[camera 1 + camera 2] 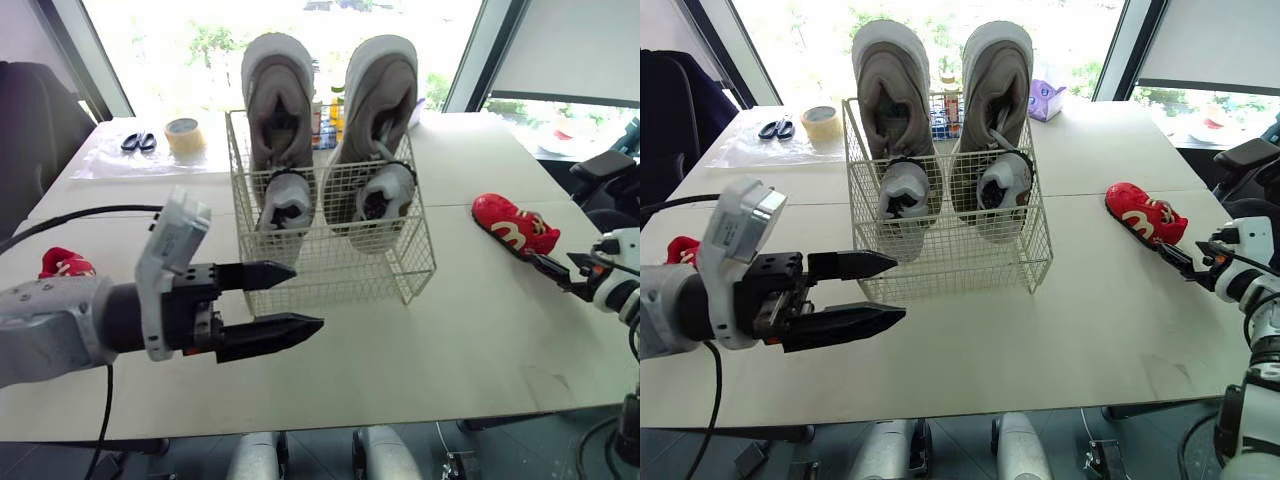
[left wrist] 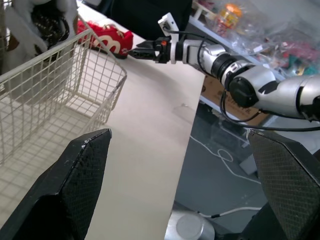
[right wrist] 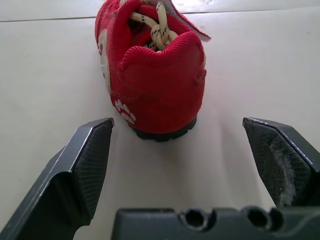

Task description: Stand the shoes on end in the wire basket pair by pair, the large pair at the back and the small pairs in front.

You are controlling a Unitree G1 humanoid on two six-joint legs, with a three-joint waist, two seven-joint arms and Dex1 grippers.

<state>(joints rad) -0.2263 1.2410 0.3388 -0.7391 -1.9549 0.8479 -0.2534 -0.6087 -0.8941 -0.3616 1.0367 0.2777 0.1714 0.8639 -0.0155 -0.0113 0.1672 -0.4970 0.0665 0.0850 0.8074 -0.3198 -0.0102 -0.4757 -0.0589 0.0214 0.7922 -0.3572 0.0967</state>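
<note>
Counter (image 1: 480,330): white, matte.
Window (image 1: 180,50): behind counter, bright daylight.
Chair (image 1: 30,130): dark, at counter's left end.
Blind (image 1: 565,45): grey, behind counter.

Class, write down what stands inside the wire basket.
A large grey pair stands on end at the back, a small pair in front, covering the large shoes' lower parts.

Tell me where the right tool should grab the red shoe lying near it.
Across the heel, coming from behind. The red shoe sits on its sole with its heel facing the open right tool, and the heel looks narrower than the tool's opening.
</note>
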